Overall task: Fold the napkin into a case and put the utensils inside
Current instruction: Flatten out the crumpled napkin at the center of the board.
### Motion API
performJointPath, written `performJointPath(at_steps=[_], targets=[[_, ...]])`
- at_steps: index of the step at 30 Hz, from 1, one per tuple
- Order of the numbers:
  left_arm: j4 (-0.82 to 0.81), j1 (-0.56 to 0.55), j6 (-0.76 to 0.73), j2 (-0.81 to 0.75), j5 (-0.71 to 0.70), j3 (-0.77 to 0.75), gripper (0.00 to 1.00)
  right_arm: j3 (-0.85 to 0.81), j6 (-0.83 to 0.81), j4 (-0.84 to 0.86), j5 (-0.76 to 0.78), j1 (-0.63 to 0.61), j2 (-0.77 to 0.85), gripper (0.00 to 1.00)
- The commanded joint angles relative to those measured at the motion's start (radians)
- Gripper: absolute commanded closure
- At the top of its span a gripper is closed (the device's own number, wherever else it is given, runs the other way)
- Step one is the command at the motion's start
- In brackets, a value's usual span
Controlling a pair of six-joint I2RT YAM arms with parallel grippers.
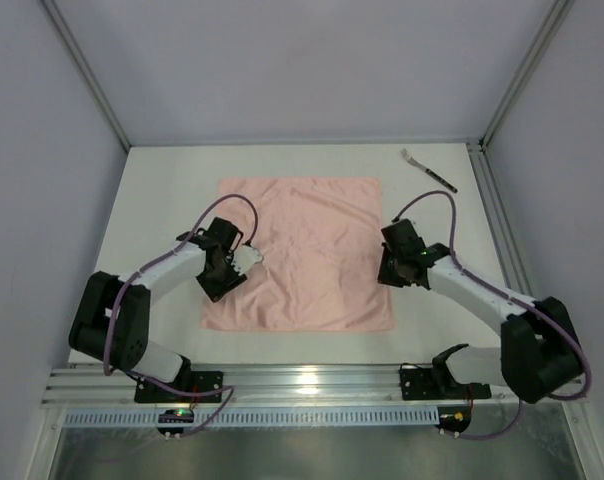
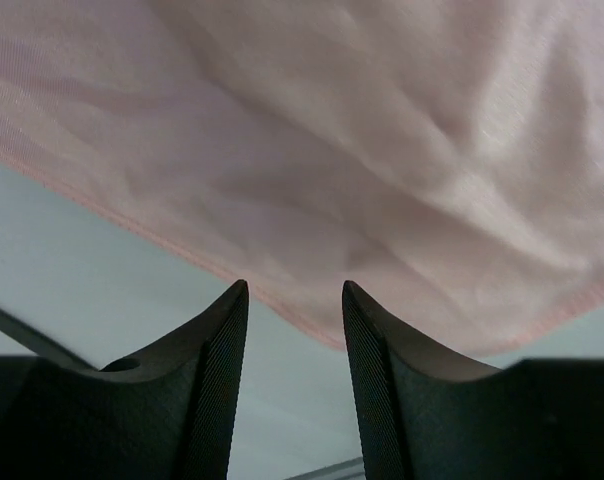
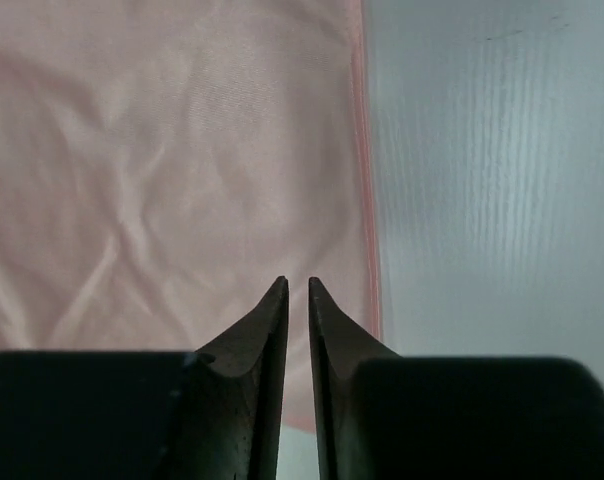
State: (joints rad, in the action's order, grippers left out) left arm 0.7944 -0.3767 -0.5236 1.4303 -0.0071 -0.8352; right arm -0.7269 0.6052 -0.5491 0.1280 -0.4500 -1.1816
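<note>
The salmon-pink napkin [image 1: 302,250] lies spread flat and slightly wrinkled in the middle of the table, unfolded. The fork [image 1: 429,170] lies alone at the far right, clear of the cloth, prongs pointing to the back. My left gripper [image 1: 214,284] is low over the napkin's left edge. In the left wrist view it [image 2: 295,290] is open, with the hem of the cloth [image 2: 332,150] just beyond the fingertips and nothing between them. My right gripper [image 1: 387,274] hovers over the napkin's right edge. Its jaws [image 3: 296,285] are all but closed, with only a thin slit, and they hold nothing above the cloth [image 3: 162,150].
White table top [image 1: 162,200] bounded by grey walls on three sides. An aluminium rail [image 1: 302,385] runs along the near edge, where both arm bases are bolted. A metal strip [image 1: 487,220] lines the right side, close to the fork.
</note>
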Motion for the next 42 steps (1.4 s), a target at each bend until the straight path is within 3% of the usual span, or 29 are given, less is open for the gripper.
performJointPath(at_steps=[1, 6, 9, 13, 18, 20, 23, 26, 30, 37, 42], targets=[[-0.185, 0.007, 0.082, 0.102, -0.111, -0.021, 0.56, -0.029, -0.041, 0.187, -0.056, 0.034, -0.165, 0.85], [-0.268, 0.009, 0.074, 0.206, -0.129, -0.031, 0.56, -0.094, -0.062, 0.264, -0.103, 0.097, -0.354, 0.90], [-0.204, 0.012, 0.071, 0.248, -0.090, -0.068, 0.58, -0.124, -0.074, 0.258, -0.149, 0.142, -0.430, 0.93], [-0.040, 0.012, 0.060, 0.158, 0.083, -0.096, 0.56, -0.118, -0.117, 0.216, -0.149, 0.146, -0.365, 0.94], [0.068, 0.035, 0.048, 0.022, 0.099, -0.172, 0.47, -0.173, -0.165, 0.143, -0.172, 0.145, -0.257, 0.89], [0.088, 0.077, 0.086, 0.022, 0.137, -0.264, 0.45, -0.280, -0.197, 0.111, -0.177, 0.146, -0.239, 0.82], [0.100, 0.162, 0.148, 0.062, 0.211, -0.439, 0.45, -0.393, -0.238, 0.078, -0.201, 0.160, -0.285, 0.80], [0.025, 0.222, 0.246, 0.146, 0.190, -0.569, 0.45, -0.551, -0.251, 0.064, -0.231, 0.215, -0.361, 0.80], [-0.086, 0.281, 0.371, 0.287, 0.190, -0.720, 0.45, -0.817, -0.259, 0.038, -0.228, 0.280, -0.579, 0.76], [-0.072, 0.309, 0.477, 0.674, 0.136, -1.083, 0.44, -1.199, -0.233, -0.051, -0.202, 0.336, -0.930, 0.76], [-0.061, 0.343, 0.562, 0.872, 0.121, -1.373, 0.42, -1.402, -0.156, -0.040, -0.185, 0.356, -1.121, 0.60]])
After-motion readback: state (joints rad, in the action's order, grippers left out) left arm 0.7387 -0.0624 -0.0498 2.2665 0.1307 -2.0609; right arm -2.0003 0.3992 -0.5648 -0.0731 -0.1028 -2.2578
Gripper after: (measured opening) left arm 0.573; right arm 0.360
